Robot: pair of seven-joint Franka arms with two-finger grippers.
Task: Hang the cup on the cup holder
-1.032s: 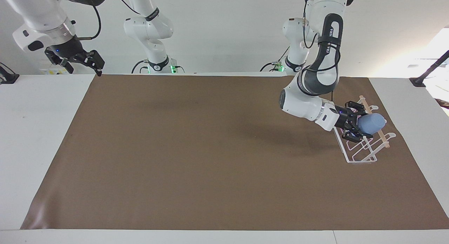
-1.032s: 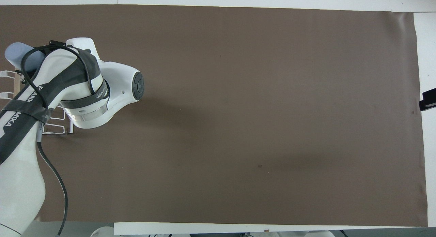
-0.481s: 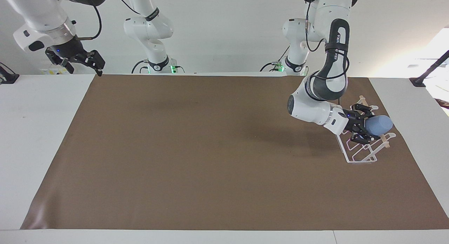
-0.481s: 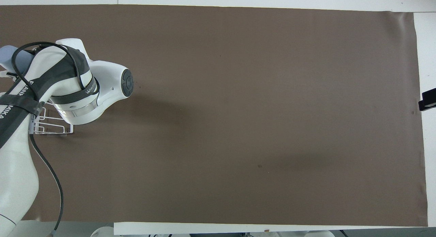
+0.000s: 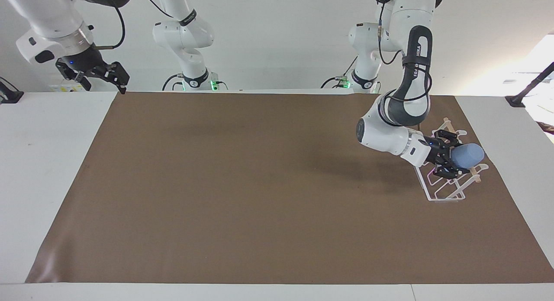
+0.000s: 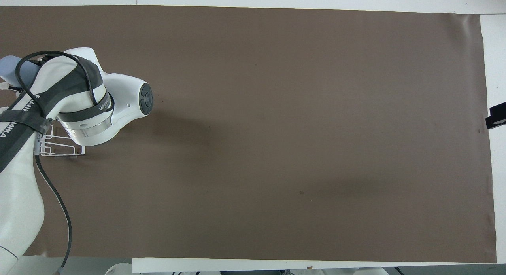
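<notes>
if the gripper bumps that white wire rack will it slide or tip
Probably slide: the white wire rack with the wooden rod looks thin and light, and stands loose on the brown mat. Tipping seems less likely, as its rectangular base is broad and low. The left gripper, holding the light-blue plastic cup sideways over the prongs, could easily nudge it.

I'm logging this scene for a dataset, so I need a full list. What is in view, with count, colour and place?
cup: one, light blue, lying sideways in the left gripper over the cup holder.
cup holder: one, white wire with a light wooden rod, on the mat at the left arm's end of the table.
mat: one, brown, covering most of the table.
table: one, white, under the mat.
left gripper: one, black, shut on the cup over the cup holder.
right gripper: one, black, waiting raised at the right arm's end of the table.
</notes>
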